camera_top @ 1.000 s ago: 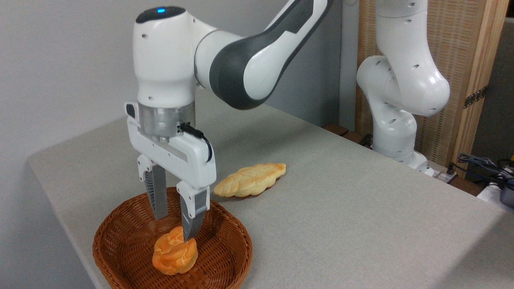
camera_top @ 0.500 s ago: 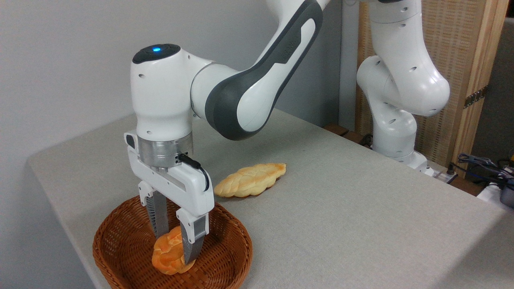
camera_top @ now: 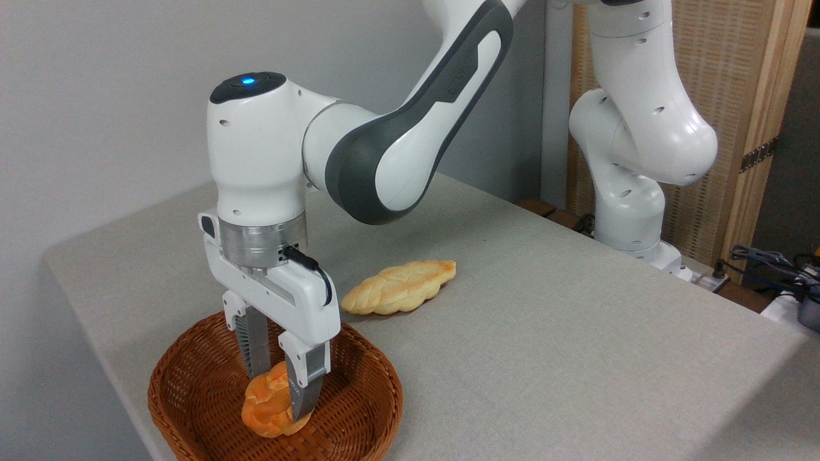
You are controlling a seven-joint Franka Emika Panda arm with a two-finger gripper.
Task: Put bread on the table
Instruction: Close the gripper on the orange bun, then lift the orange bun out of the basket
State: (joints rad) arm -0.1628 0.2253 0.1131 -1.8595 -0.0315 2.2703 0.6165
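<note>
The bread [camera_top: 272, 403], a small orange-golden knotted bun, lies in the brown wicker basket [camera_top: 192, 390] at the front left of the table [camera_top: 544, 346]. My gripper [camera_top: 280, 392] points straight down into the basket, with its jaws open astride the bun. One finger [camera_top: 256, 346] stands behind the bun and the other finger [camera_top: 306, 378] in front of it, both close to its sides. The bun rests on the basket floor.
A longer pale-yellow braided loaf [camera_top: 398, 287] lies on the table just behind and to the right of the basket. The arm's white base [camera_top: 631, 211] stands at the table's far right edge. Cables [camera_top: 775, 262] lie beyond that edge.
The gripper came down into the basket until its fingers straddled the bun. In the last half second it has hardly moved, and the fingers have drawn slightly closer together.
</note>
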